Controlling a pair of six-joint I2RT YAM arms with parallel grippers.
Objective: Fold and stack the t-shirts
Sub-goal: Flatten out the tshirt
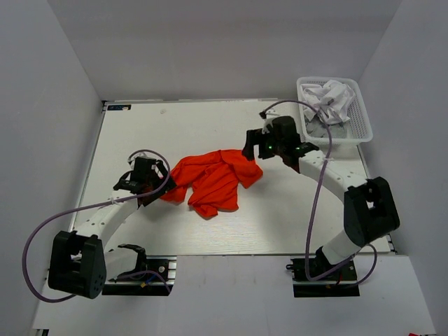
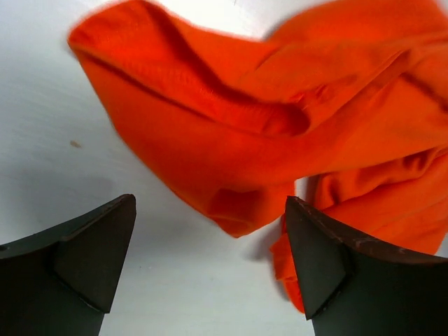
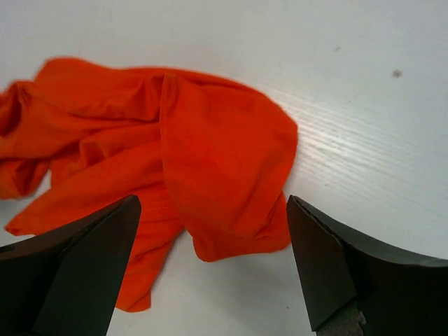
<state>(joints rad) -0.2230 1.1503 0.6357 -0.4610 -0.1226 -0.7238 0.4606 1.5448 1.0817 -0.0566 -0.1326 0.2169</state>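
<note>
The left gripper [image 1: 155, 187] sits over the left part of the table [image 1: 175, 126], its two fingers spread wide with nothing pinched between them. In the left wrist view the gripper [image 2: 210, 201] hovers just short of the orange t-shirt [image 2: 231, 140]; a folded edge of the cloth reaches down into the gap between the fingers, and more cloth lies past the right-hand finger [image 2: 329, 259].

The orange t-shirt [image 1: 213, 178] lies crumpled on the table between the two grippers, just right of the left gripper and just in front of the right one.

The right gripper [image 1: 250, 145] is also spread apart and holds nothing. In the right wrist view the gripper [image 3: 213, 199] hangs above a rounded fold of the t-shirt [image 3: 224, 161], with the rest bunched off to its left.

Behind and to the right of this gripper stands a white basket [image 1: 362, 119] holding crumpled white and grey t-shirts [image 1: 329, 101].
</note>
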